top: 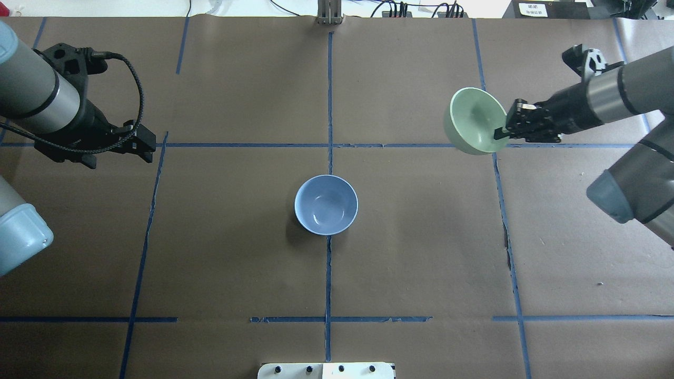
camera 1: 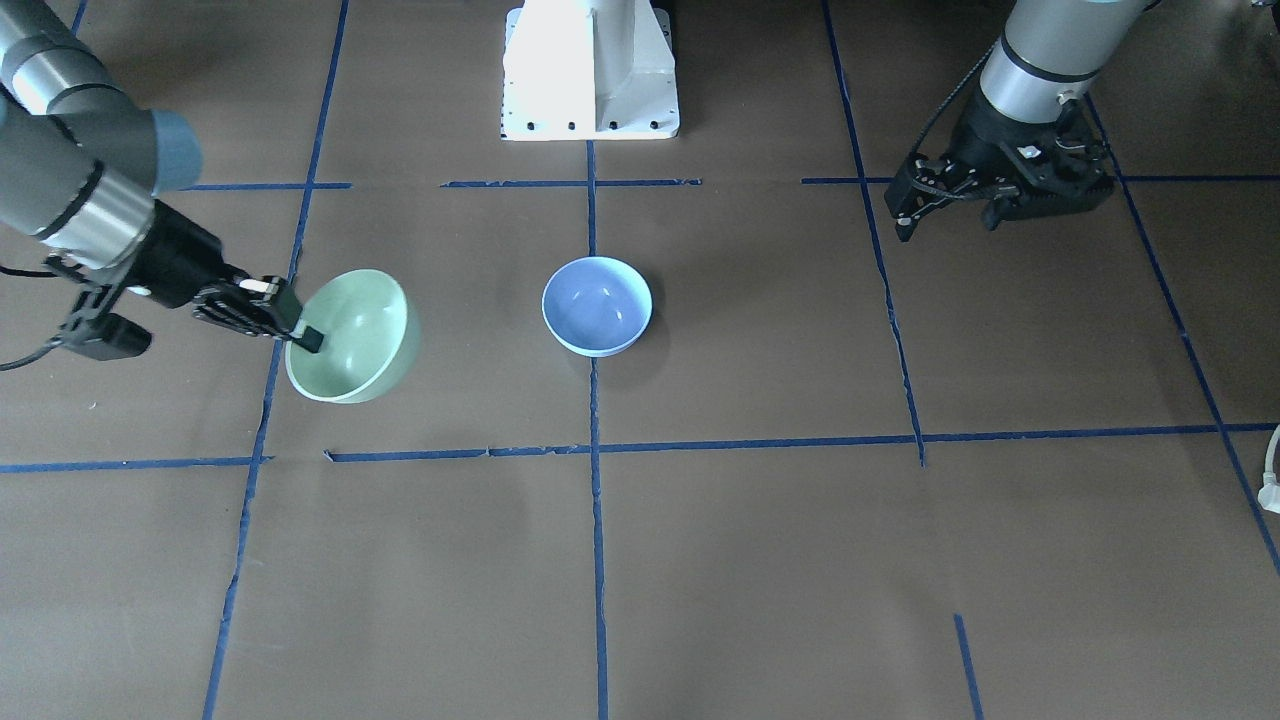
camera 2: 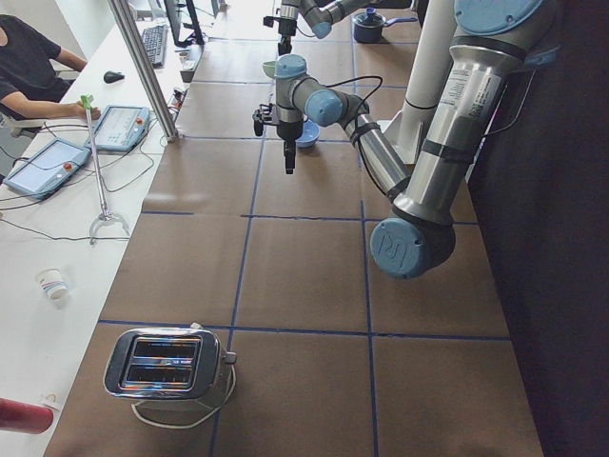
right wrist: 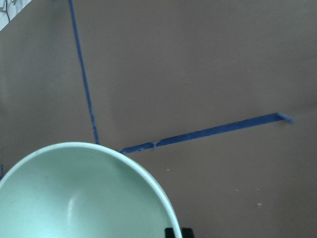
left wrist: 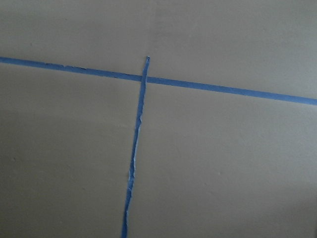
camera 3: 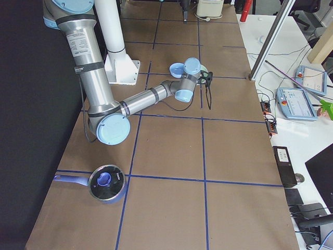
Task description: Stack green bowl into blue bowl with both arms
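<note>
Brown paper crossed with blue tape covers the table (top: 421, 252), and the blue bowl (top: 326, 204) sits upright at its middle, mouth up, waiting to take the other one. Well off to the robot's right of the blue bowl, the green bowl (top: 474, 123) hangs from the right gripper (top: 499, 134), whose jaws are pinched over its rim, one finger inside the wall and one outside. An edge hold like that leaves the bowl's underside free, which I judge suits lowering it into the blue bowl. The green bowl is tipped: its mouth faces up and away from the blue bowl, towards the arm carrying it, with its rounded outer wall turned to the blue bowl. Being round it has no long side, only a centre line that leans off vertical, so it would need levelling before it nests. The left gripper (top: 143, 144) hovers well apart on the blue bowl's other side, holding nothing; its jaws stand open.
</note>
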